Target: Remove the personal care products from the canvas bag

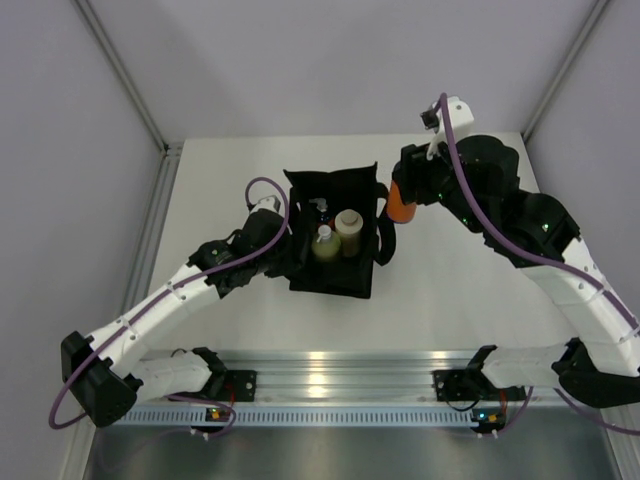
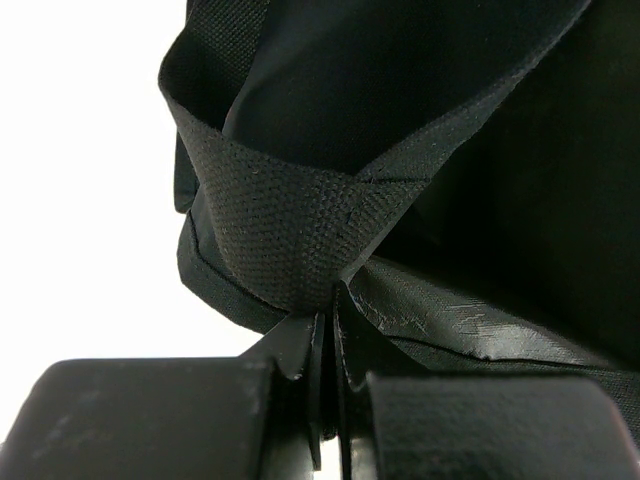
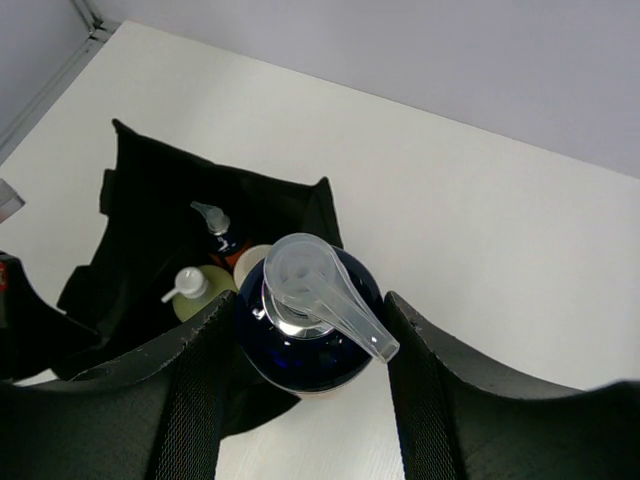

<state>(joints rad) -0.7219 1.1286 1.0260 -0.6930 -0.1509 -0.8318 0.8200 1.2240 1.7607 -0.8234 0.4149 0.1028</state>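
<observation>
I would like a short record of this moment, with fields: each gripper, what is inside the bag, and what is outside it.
left gripper: shut on fabric at the left edge of the canvas bag
right gripper: shut on an orange bottle
outside bag: the orange bottle, beside the bag's right side
inside bag: yellow-green bottle, beige cylinder, second orange bottle
bag: open at the top, on the white table

canvas bag (image 1: 335, 280): one. bottles: four in all, three standing inside the bag, one outside it. by kind: two orange with clear pump tops, namely the first orange bottle (image 1: 401, 205) outside and the second orange bottle (image 3: 221, 240) inside; one yellow-green bottle (image 1: 323, 246) with a white top; one beige bottle (image 1: 348, 228) with a beige cap. grippers: two — left gripper (image 2: 325, 330), right gripper (image 3: 305, 350).
</observation>
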